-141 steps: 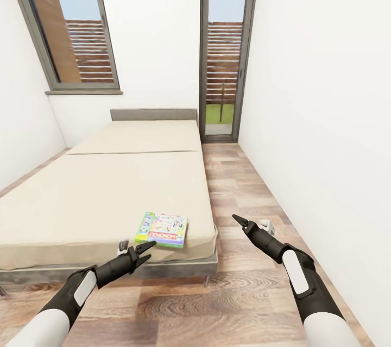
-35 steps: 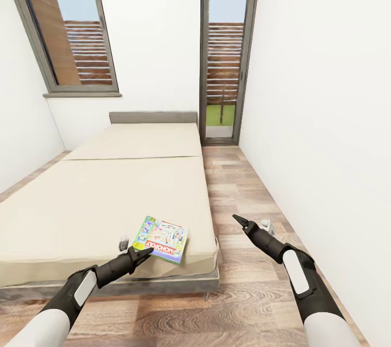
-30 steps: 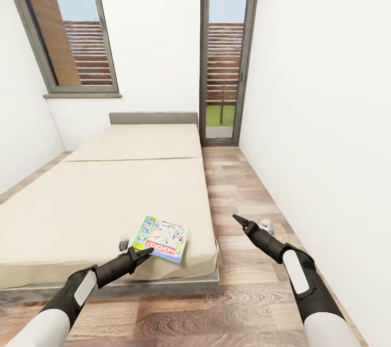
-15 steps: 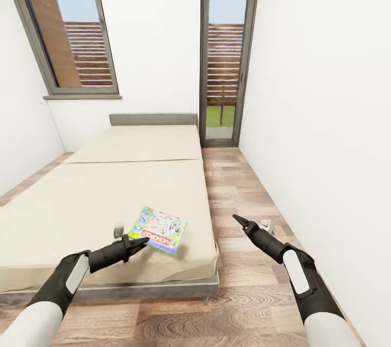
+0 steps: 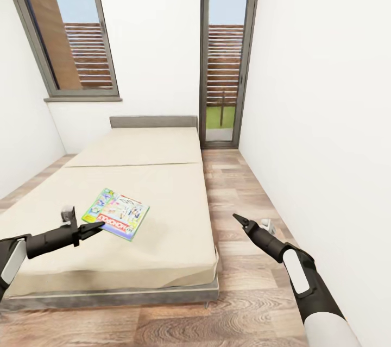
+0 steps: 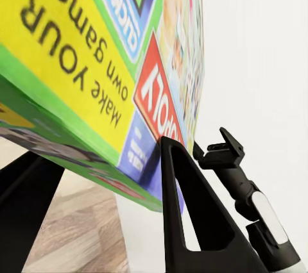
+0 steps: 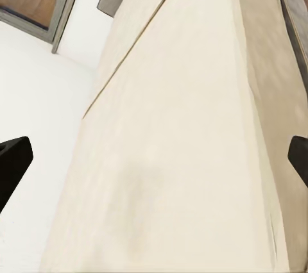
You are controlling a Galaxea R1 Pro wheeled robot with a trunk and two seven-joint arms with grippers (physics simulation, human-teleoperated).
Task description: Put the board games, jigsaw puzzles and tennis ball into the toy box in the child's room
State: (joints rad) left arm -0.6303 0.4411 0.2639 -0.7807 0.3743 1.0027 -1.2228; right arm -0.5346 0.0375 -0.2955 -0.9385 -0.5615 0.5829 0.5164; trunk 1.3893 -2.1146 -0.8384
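A: Board game (image 5: 116, 214): where is it in the head view?

B: Left of centre in the frame, a flat green-edged box with a red label, tilted, held over the beige bed (image 5: 136, 195). The left gripper (image 5: 93, 226) has its fingers clamped on the box's near corner. No container shows here.

A: And the right gripper (image 5: 238, 219)?

B: Lower right of centre, over the wood floor (image 5: 239, 184) beside the bed. It shows as one dark tip, so I cannot tell how its fingers stand from this view. A window (image 5: 70, 37) is at upper left and a glass door (image 5: 224, 48) at upper centre.

A: The left wrist view?

B: The board game (image 6: 96, 61) takes up the upper left, with yellow, blue and red print. One black finger (image 6: 192, 222) lies against its lower face at bottom centre, another at bottom left.

A: The right wrist view?

B: The bed (image 7: 186, 132) runs across the middle of the frame. Two dark fingertips (image 7: 11, 164) sit at the far left and right edges, spread wide with nothing between them.
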